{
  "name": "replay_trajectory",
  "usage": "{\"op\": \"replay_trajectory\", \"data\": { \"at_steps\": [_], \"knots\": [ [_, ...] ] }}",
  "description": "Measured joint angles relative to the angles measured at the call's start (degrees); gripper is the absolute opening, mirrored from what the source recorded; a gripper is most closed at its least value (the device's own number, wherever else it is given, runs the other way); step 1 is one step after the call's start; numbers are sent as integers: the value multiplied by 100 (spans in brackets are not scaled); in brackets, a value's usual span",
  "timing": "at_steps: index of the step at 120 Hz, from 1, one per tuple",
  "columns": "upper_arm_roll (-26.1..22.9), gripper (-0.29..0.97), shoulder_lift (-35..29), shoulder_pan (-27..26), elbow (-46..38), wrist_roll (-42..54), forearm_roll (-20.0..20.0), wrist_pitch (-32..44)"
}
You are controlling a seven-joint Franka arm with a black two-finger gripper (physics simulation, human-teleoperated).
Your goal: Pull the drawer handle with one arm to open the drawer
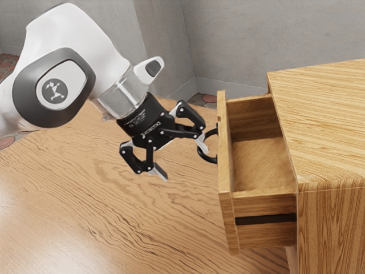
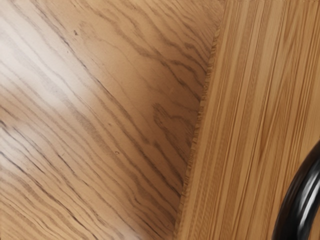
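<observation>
Gripper (image 1: 179,153) fingers spread apart, one tip beside handle (image 1: 209,147). Drawer (image 1: 259,165) stands well out of cabinet (image 1: 325,114). We judge pull essentially done.

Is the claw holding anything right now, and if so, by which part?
Nothing is held. The claw is open; one fingertip sits by the black drawer handle, the other is well clear of it.
</observation>
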Motion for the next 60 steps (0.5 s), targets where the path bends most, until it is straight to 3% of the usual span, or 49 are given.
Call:
{"op": "replay_trajectory", "data": {
  "at_steps": [60],
  "knots": [
    [226, 68, -793, 1, -720, -5, 5, 99]
  ]
}}
